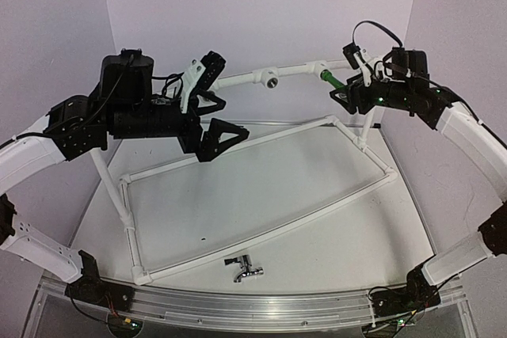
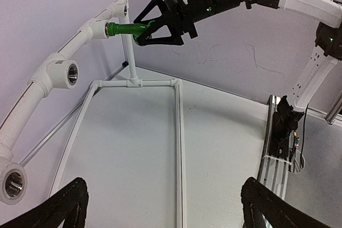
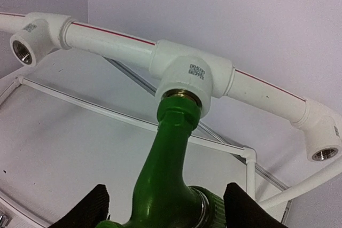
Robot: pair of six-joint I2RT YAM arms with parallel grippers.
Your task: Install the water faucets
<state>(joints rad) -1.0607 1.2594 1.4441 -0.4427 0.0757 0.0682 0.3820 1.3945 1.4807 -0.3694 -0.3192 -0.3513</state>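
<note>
And here's the green faucet (image 3: 168, 148), nose-first in the tee socket (image 3: 189, 76) midway along the pipe rail (image 3: 107, 38), its brass-coloured collar right at the socket mouth; how deep the thread has gone can't be read from here. The right gripper (image 2: 141, 31) straddles the fat rear body, with its fingers (image 3: 243, 206) close in on either side. Whether they actually press the plastic, I cannot tell. To my eye that's the place to hold it: the thick ribbed section behind the neck, never the slim neck itself, which gives little to turn against. It looks light, stiff and a touch slick, so a firm squeeze should do, kept square to the rail, because plastic threads will likely cross if it goes in tilted. The left gripper (image 2: 164, 182) hangs spread wide with nothing between its jaws, in front of the rail near an open socket (image 2: 69, 73). Well forward of the rail, on the table (image 1: 317, 235) toward the arm bases, lies the chrome faucet (image 1: 244, 268) on its side. It's probably heavier and more slippery; I'd take it across the body under the T-handle, not by the polished spout.
</note>
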